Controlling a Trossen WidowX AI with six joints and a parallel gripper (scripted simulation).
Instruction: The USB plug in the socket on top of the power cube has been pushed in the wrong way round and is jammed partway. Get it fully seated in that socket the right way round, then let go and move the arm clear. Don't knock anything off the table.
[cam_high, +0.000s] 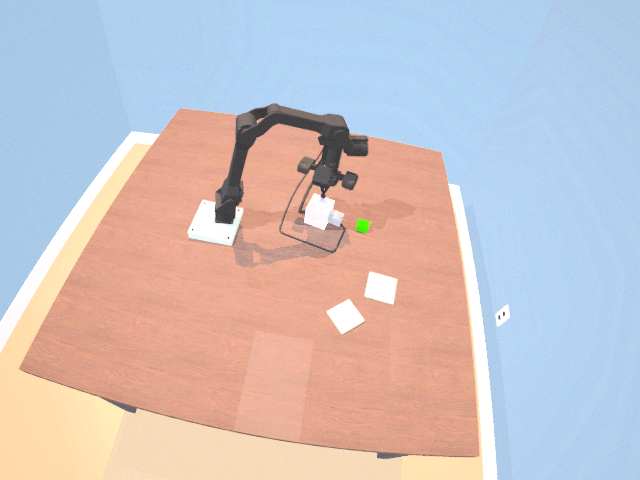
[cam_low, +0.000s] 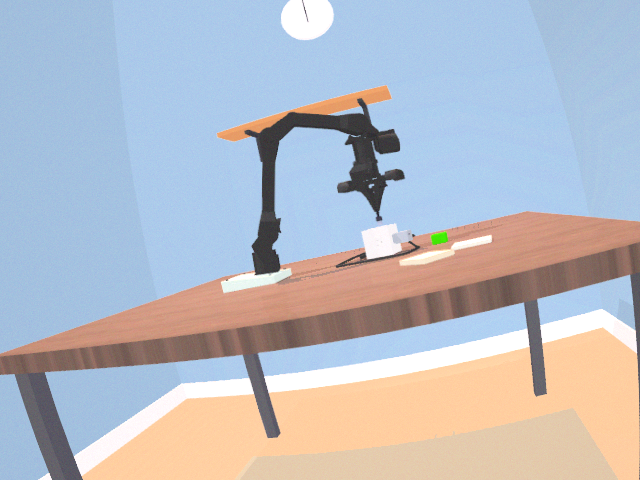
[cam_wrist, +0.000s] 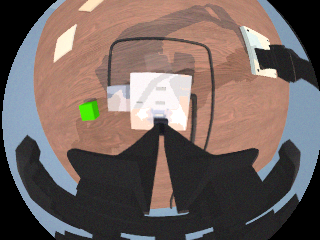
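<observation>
Pinching the one USB plug (cam_low: 378, 218), the hand (cam_low: 377, 211) hangs just above the single white power cube (cam_low: 381, 241) on the tabletop (cam_high: 155, 310). Nearby lie one green block (cam_high: 363, 225) and two white flat tiles (cam_high: 381, 287).

Pale blue walls (cam_low: 129, 129) fill the upper part of every wide view. In the exterior view a white round fitting (cam_low: 307, 17), perhaps a lamp or a clock, sits at the top centre, and an orange shelf (cam_low: 305, 111) on dark brackets hangs on the wall behind. The wooden surface (cam_low: 361, 304) stands on grey legs (cam_low: 261, 395). Below it lie a light orange floor (cam_low: 465, 372), a beige rug (cam_low: 439, 449) and a white skirting board (cam_low: 413, 361). A white wall socket (cam_high: 502, 315) shows at the right of the top view.
</observation>
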